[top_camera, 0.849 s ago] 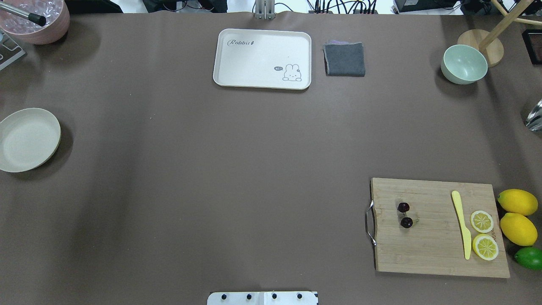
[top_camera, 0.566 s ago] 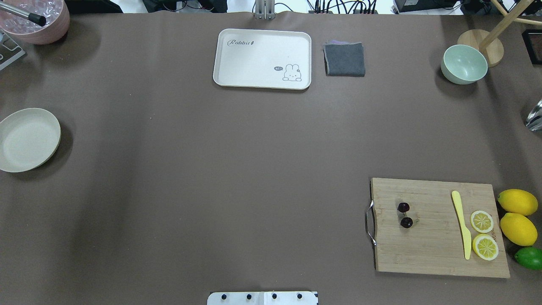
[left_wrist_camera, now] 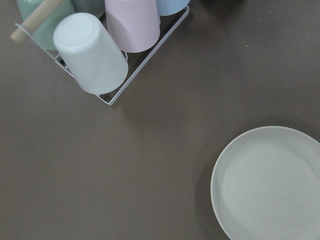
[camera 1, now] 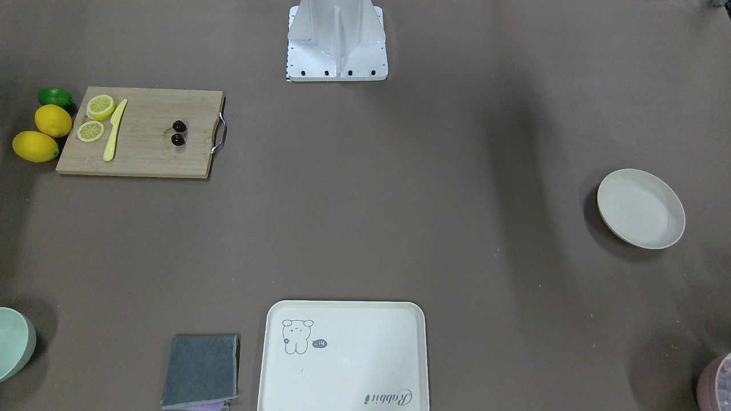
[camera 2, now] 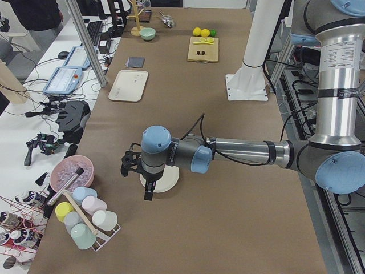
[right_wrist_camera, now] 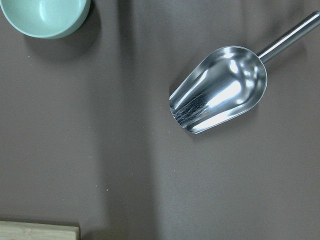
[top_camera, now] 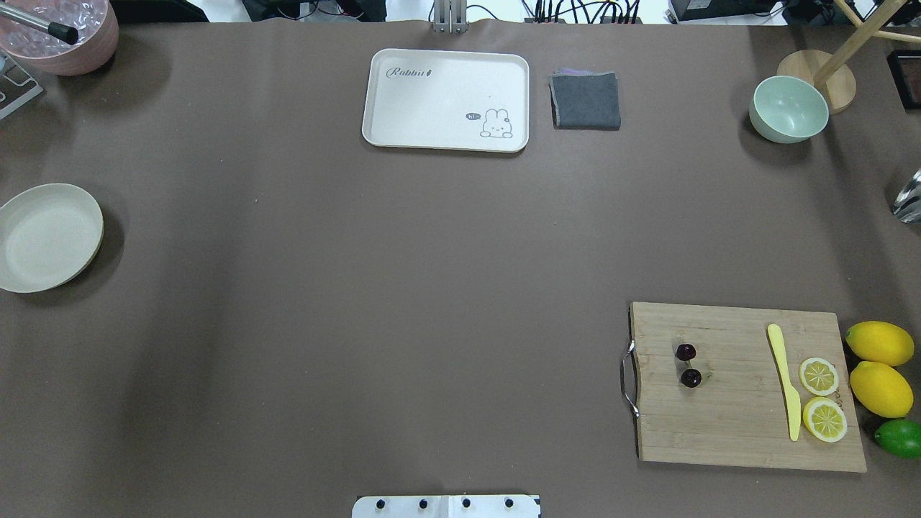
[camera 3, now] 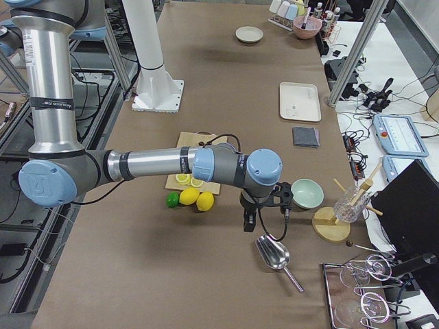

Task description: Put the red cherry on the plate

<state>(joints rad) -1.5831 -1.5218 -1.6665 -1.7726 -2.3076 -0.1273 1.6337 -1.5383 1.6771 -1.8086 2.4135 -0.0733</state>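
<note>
The red cherry point(top_camera: 688, 365) is a dark pair lying on the left part of the wooden cutting board point(top_camera: 727, 424), and it also shows in the front-facing view point(camera 1: 179, 133). The cream plate point(top_camera: 43, 237) sits bare at the table's far left edge; the left wrist view has the plate point(left_wrist_camera: 270, 190) at lower right. My left gripper point(camera 2: 148, 194) hangs above the plate's near rim point(camera 2: 169, 184); it is open. My right gripper point(camera 3: 246, 226) hovers past the lemons, beside a metal scoop point(camera 3: 274, 255); it is open too.
A yellow knife point(top_camera: 784, 381), lemon slices point(top_camera: 820, 396), whole lemons point(top_camera: 879, 367) and a lime point(top_camera: 899, 437) lie at the board's right. A rabbit tray point(top_camera: 446, 99), grey cloth point(top_camera: 585, 101) and green bowl point(top_camera: 788, 109) line the far edge. A cup rack point(left_wrist_camera: 105, 45) stands near the plate.
</note>
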